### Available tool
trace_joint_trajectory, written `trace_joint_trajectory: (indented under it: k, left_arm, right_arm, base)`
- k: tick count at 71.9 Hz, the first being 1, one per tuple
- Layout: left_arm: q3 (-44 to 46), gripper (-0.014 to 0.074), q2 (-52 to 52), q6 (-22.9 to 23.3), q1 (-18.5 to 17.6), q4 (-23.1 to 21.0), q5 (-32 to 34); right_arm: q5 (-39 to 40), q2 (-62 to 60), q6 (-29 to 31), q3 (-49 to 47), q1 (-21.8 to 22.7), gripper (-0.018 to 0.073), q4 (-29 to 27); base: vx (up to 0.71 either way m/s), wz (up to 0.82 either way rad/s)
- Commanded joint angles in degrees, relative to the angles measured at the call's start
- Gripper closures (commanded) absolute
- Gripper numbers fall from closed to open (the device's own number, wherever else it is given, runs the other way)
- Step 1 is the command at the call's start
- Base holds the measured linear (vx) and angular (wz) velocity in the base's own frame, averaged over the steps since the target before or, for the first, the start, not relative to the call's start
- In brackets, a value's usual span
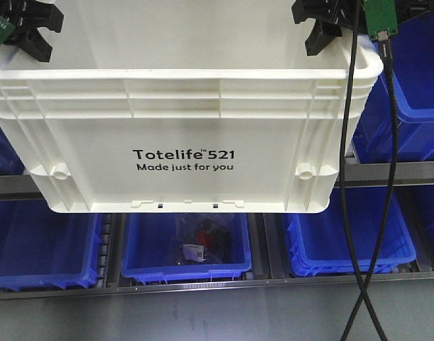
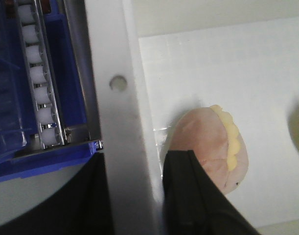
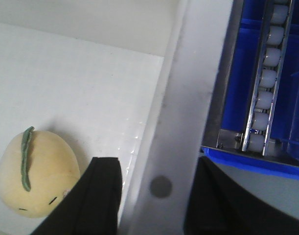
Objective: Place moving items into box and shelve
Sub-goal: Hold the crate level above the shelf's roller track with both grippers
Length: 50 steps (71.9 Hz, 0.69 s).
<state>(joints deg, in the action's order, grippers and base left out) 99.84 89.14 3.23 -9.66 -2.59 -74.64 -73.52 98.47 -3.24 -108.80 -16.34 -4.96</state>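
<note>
Left tool (image 2: 138, 164), right tool (image 3: 156, 169) astride box (image 1: 181, 128) rims

The front view faces the shelf (image 1: 387, 172) head-on from close by, with the box (image 1: 181, 135) filling its upper half and blue bins (image 1: 185, 249) below. Each wrist view looks steeply down along its own pincer, left pincer (image 2: 139, 164) and right pincer (image 3: 156, 166), very near one end of the box. All three views share the box.

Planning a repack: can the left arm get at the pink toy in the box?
Probably not: the left gripper is shut on the box wall, holding it up; the pink toy lies beside its inner jaw.
</note>
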Motion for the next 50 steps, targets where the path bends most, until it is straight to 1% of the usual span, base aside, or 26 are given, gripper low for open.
trace_joint_trajectory:
  k: [1, 50]
  left_arm:
    - [2.07, 0.0597, -3.28, -0.49, -0.06, -0.48, 5.57]
    - [2.07, 0.0597, -3.28, -0.49, -0.06, -0.48, 5.57]
  right_arm:
    - [0.05, -3.7, 1.41, -2.29, 0.02, 0.0562, -1.21]
    - [0.05, -3.7, 1.41, -2.29, 0.02, 0.0562, -1.21]
  base:
    - [0.09, -0.02]
    - [0.06, 0.0]
